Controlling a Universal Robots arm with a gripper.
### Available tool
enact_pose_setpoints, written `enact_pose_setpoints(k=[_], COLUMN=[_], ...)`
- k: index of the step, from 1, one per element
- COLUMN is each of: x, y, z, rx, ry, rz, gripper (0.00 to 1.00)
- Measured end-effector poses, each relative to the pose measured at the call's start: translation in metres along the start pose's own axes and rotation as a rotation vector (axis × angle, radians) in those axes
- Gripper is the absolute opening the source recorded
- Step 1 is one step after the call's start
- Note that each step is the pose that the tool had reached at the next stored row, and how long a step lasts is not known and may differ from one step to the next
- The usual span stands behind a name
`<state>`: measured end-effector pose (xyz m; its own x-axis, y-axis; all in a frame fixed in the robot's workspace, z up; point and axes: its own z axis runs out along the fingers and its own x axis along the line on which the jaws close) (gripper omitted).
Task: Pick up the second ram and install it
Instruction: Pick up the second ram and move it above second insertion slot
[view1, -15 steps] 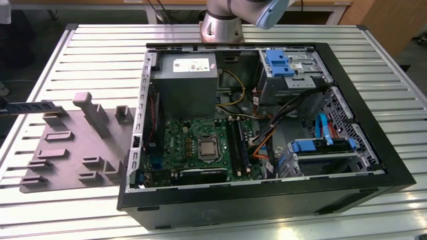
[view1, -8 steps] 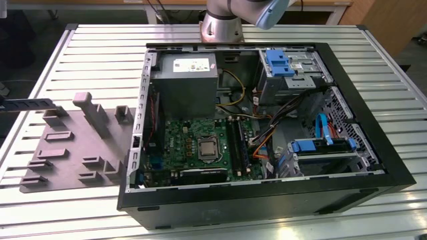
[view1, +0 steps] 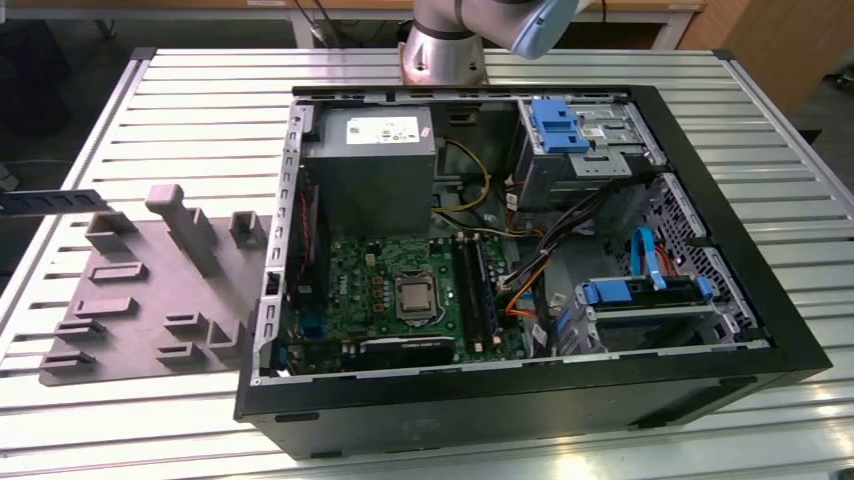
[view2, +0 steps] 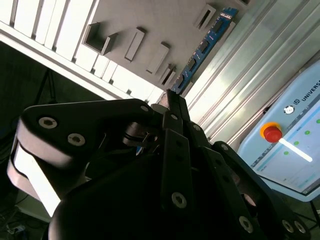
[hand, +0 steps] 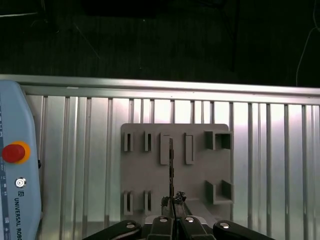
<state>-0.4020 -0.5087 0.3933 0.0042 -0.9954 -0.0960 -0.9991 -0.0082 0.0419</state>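
The second ram (view1: 54, 200) is a dark blue-green stick hanging in the air at the exterior view's far left, above the grey slotted holder (view1: 147, 290). In the second wrist view the ram (view2: 205, 45) sticks out from my gripper (view2: 172, 97), which is shut on its near end. In the first wrist view the ram (hand: 171, 165) appears edge-on, held between the fingertips of the gripper (hand: 173, 201) over the holder (hand: 200, 175). The open computer case (view1: 747, 300) lies to the exterior view's right, with the black memory slots (view1: 474, 285) on its green motherboard (view1: 360, 280).
A grey power-supply box (view1: 367, 160), blue drive brackets (view1: 554, 125) and loose cables (view1: 534, 270) fill the case. A teach pendant (hand: 15, 175) with a red stop button lies on the ribbed metal table (view1: 187, 110) beside the holder. The arm's base (view1: 447, 50) stands behind the case.
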Motion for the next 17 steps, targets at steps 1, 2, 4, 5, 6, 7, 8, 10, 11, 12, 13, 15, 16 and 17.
enact_pose_setpoints(k=[1, 2, 4, 5, 6, 7, 8, 10, 11, 12, 13, 15, 16, 17], x=[-0.0001, -0.0003, -0.0007, -0.0008, -0.0009, -0.001, -0.001, -0.0011, -0.0011, -0.0011, -0.0011, -0.0011, -0.0012, -0.0011], y=[0.0, 0.0001, 0.0003, 0.0003, 0.0003, 0.0003, 0.0003, 0.0003, 0.0003, 0.0004, 0.0004, 0.0004, 0.0, -0.0006], z=[-0.0007, -0.0015, -0.0033, -0.0041, -0.005, -0.0057, -0.0063, -0.0068, -0.0068, -0.0068, -0.007, -0.007, -0.0072, -0.0073], rx=[-0.0001, 0.0, 0.0001, 0.0002, 0.0001, 0.0001, 0.0002, 0.0002, 0.0002, 0.0002, 0.0001, 0.0001, 0.0, -0.0002], ry=[-0.0004, -0.001, -0.0039, -0.0051, -0.0056, -0.0062, -0.0069, -0.0071, -0.0072, -0.0072, -0.0071, -0.0071, -0.007, -0.0069], rz=[0.0, 0.0, 0.0, 0.0, 0.0, 0.0, 0.0, 0.0, 0.0, 0.0, 0.0, 0.0, 0.0, 0.0], gripper=[0.12, 0.12, 0.12, 0.12, 0.12, 0.12, 0.12, 0.12, 0.12, 0.12, 0.12, 0.12, 0.12, 0.12])
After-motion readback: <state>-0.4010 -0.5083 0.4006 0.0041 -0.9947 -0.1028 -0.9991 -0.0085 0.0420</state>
